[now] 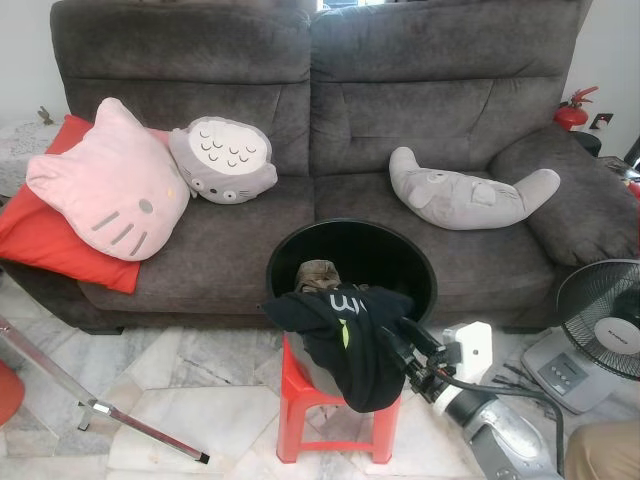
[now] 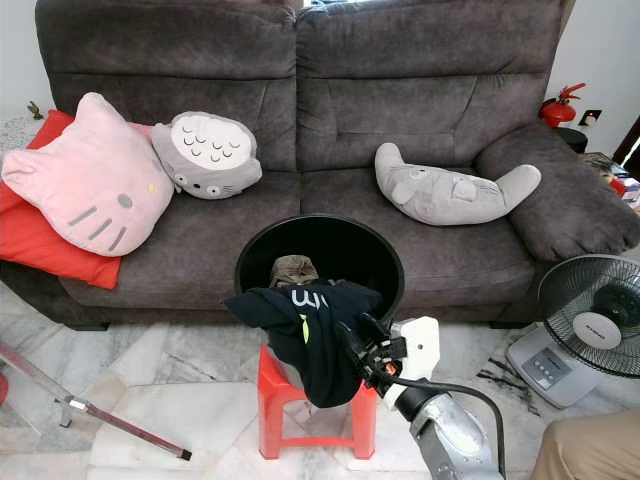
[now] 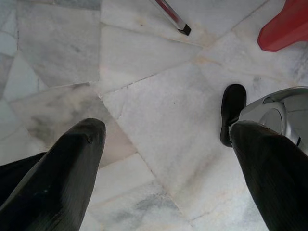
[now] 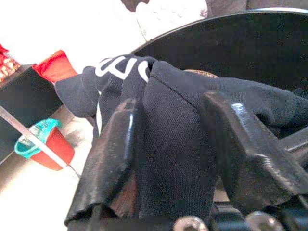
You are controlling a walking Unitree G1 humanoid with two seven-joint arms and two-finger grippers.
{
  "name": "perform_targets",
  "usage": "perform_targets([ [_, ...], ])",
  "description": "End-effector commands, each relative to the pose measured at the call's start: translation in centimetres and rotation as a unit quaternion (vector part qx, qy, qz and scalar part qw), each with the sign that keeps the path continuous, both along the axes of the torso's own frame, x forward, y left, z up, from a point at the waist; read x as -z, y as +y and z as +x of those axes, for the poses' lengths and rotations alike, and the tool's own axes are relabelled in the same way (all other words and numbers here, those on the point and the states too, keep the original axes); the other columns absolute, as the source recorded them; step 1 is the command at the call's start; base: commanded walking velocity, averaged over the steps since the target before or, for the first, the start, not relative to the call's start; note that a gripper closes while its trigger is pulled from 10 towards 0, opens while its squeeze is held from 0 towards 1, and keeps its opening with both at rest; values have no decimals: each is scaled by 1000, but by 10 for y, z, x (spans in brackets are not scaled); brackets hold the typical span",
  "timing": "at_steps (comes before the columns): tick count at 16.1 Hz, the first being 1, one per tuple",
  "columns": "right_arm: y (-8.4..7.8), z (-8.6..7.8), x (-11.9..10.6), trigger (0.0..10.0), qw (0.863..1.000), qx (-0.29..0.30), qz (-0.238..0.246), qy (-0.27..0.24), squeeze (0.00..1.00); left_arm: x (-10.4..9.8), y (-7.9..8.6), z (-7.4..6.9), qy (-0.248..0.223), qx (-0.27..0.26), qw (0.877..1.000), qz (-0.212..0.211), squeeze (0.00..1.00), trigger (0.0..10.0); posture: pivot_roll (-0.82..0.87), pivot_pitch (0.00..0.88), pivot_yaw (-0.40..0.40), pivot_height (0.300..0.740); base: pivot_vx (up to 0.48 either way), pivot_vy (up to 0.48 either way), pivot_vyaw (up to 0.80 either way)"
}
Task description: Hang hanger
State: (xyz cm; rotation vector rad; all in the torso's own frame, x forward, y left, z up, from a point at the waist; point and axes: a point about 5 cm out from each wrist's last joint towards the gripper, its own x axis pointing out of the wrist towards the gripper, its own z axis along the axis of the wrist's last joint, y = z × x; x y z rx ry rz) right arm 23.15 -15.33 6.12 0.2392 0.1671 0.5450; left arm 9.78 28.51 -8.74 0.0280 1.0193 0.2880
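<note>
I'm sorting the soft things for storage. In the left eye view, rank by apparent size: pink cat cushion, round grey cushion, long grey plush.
1. pink cat cushion
2. long grey plush
3. round grey cushion

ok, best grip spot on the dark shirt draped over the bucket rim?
The raised fold of the black printed garment at the round black bucket's front rim, approached from the robot's right: it bunches there and hangs free. The right tool already straddles it.

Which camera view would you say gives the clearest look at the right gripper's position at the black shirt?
The right wrist view: both fingers straddle a fold of the black shirt. The eye views show the right gripper at the shirt draped over the black bin.
</note>
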Motion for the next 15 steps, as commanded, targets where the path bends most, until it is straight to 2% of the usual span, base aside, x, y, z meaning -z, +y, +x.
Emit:
perform_targets([
  [1,0,0,2,1176,1000,7,-7,2,0,3,-4,-5,9,4,1000,0,0,10000,5,0,26,740,0,0,0],
  [2,-1,0,3,3882,1000,13,-14,5,0,3,-4,-5,10,5,1000,0,0,10000,5,0,26,740,0,0,0],
  [3,-2,0,4,10000,1000,17,-15,8,0,3,-5,-5,10,5,1000,0,0,10000,5,0,26,740,0,0,0],
  [5,-5,-2,3,10000,1000,24,-3,11,0,3,-5,-5,10,5,1000,1,0,10000,5,0,28,740,0,0,0],
  [6,-7,-3,1,10000,999,33,-6,-2,1000,3,-5,-5,11,5,1000,2,0,10000,5,0,28,740,0,0,0],
  [12,-12,-8,-1,10000,998,59,29,2,1000,2,-3,-2,9,4,1000,3,0,10000,6,0,27,740,0,0,0],
  [15,-13,-11,0,10000,994,67,80,13,1000,1,-2,0,6,5,1000,5,0,10000,11,0,26,740,0,0,0],
])
